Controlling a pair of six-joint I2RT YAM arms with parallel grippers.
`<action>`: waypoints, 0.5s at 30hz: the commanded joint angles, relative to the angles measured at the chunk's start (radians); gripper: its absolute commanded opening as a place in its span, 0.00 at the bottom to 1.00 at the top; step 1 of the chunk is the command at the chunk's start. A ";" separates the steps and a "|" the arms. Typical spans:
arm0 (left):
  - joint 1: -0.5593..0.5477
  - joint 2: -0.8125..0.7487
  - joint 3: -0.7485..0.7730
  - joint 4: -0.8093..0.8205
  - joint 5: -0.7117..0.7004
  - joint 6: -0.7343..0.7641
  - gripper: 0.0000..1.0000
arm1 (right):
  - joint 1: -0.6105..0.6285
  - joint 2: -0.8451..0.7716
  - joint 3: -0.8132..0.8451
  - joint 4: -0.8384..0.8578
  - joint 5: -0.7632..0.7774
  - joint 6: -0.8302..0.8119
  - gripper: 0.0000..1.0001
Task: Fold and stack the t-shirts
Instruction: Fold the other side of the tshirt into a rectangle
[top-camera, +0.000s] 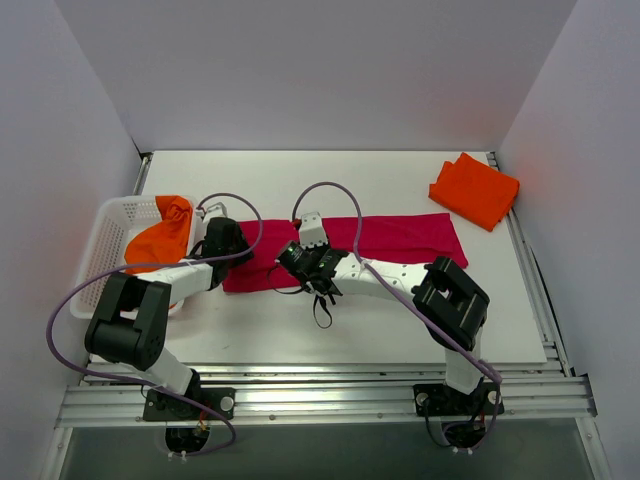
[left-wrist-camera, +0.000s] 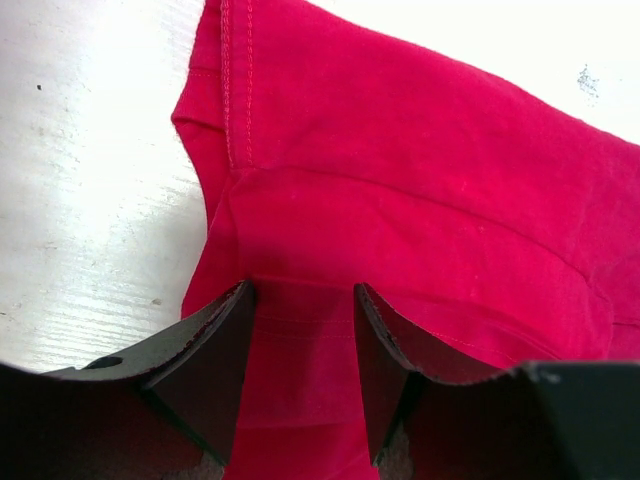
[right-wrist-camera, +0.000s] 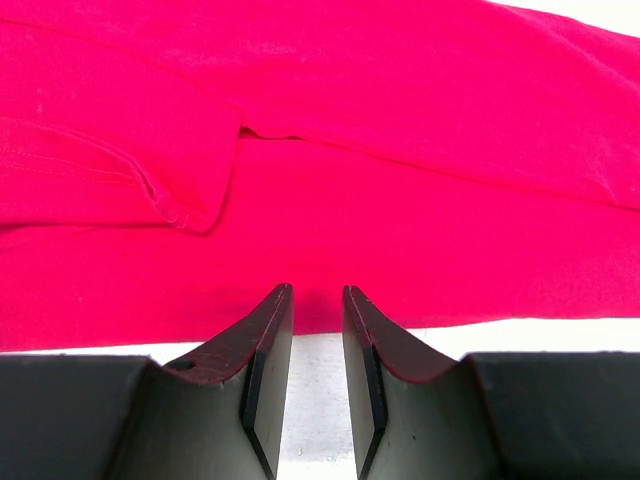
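Note:
The crimson t-shirt lies folded into a long strip across the middle of the table. My left gripper is at its left end. In the left wrist view the gripper is open, its fingers set down on the crimson cloth, which lies flat between them. My right gripper is at the strip's near edge. In the right wrist view the gripper is narrowly open and empty, its tips at the cloth's hem. A folded orange t-shirt lies at the back right. Another orange t-shirt is bunched in the basket.
A white mesh basket stands at the table's left edge, beside the left arm. Grey walls close in the left, back and right. A metal rail runs along the near edge. A sleeve fold shows in the right wrist view.

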 joint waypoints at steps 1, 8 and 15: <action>0.004 0.004 0.036 0.021 0.001 -0.015 0.53 | -0.008 -0.042 -0.008 -0.010 0.048 0.019 0.24; 0.004 0.020 0.042 0.016 -0.005 -0.021 0.50 | -0.008 -0.037 -0.010 -0.008 0.042 0.019 0.23; 0.004 0.040 0.052 0.019 0.004 -0.021 0.33 | -0.008 -0.031 -0.005 -0.005 0.039 0.017 0.24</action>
